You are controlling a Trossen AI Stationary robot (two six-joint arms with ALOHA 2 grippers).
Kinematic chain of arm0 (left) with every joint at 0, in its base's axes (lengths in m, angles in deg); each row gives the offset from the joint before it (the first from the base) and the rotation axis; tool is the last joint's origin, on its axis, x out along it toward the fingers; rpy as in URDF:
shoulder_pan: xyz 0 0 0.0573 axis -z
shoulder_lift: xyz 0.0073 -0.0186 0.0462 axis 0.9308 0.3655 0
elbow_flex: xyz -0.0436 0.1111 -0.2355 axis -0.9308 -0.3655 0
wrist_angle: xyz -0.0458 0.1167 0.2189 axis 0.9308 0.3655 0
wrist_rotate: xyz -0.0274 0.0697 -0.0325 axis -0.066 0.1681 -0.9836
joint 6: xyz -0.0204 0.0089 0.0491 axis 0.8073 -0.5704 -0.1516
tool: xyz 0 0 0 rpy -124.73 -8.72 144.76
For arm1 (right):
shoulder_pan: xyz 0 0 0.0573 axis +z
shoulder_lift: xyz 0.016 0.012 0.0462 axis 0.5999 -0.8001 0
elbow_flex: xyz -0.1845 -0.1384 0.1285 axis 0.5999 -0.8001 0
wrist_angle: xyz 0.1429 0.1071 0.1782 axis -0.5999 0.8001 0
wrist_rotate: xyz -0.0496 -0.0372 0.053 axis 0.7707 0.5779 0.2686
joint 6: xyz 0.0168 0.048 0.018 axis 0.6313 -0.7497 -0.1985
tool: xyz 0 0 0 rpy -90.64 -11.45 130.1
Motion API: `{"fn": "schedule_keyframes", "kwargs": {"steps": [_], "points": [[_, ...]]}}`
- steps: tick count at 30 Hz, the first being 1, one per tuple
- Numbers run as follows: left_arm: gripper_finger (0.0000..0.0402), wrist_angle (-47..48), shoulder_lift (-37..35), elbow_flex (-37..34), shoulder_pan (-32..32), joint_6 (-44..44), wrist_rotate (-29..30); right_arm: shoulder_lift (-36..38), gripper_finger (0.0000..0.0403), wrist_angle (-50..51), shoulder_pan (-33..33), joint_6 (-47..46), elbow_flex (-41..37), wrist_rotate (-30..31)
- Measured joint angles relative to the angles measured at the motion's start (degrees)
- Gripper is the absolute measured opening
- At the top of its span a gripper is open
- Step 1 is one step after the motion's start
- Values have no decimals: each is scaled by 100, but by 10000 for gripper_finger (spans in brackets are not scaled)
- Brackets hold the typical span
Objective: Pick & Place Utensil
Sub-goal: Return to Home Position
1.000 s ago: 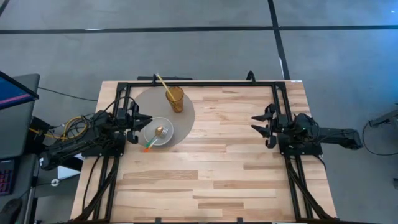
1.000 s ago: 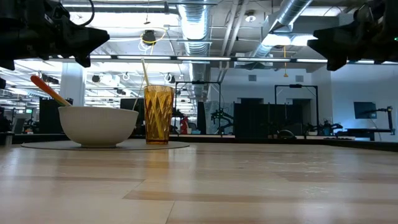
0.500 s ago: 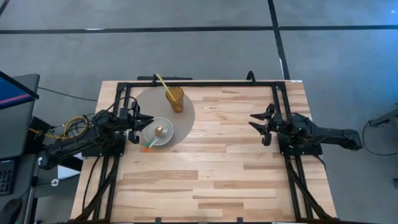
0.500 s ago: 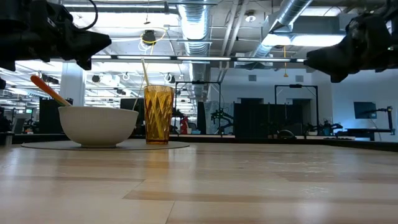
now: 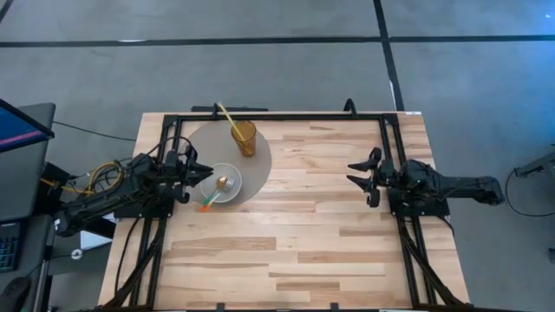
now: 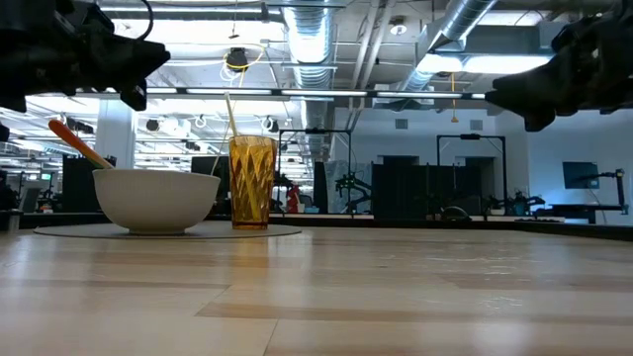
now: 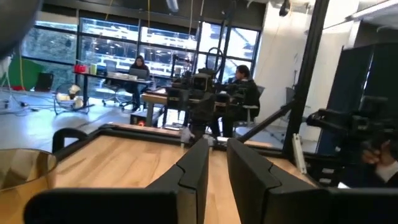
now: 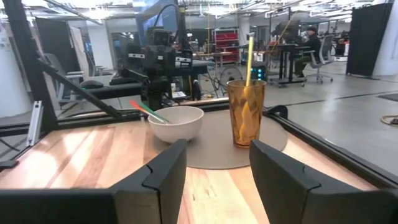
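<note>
Holding spoon (image 6: 77,144), bowl (image 6: 156,201) sits beside cup (image 6: 251,183) with straw (image 6: 231,114).

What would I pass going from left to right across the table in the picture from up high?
Left gripper → gray bowl → brown cup → right gripper. The spoon, straw and mat overlap these, so I left them out.

The high view looks straight down from well above on the whole table (image 5: 295,243); the low view sits at table-top height, facing level across it. The wrist views face each other across the table from its left and right edges, low over it; high, low and right wrist views share the bowl (image 8: 176,122) and cup (image 8: 246,112).
</note>
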Motion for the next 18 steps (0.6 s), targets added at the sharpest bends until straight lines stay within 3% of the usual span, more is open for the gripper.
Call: {"fn": "schedule_keyframes", "kwargs": {"steps": [5, 12, 18], "points": [[61, -4, -80, 0, 170, 128, 193, -1, 171, -3, 82, -1, -2, 0], [61, 99, -69, 0, 800, -165, 1621, 0, 169, -8, 102, -1, -2, 0], [61, 747, -65, 0, 1513, -325, 2841, 0, 171, -8, 101, -24, -2, 0]]}}
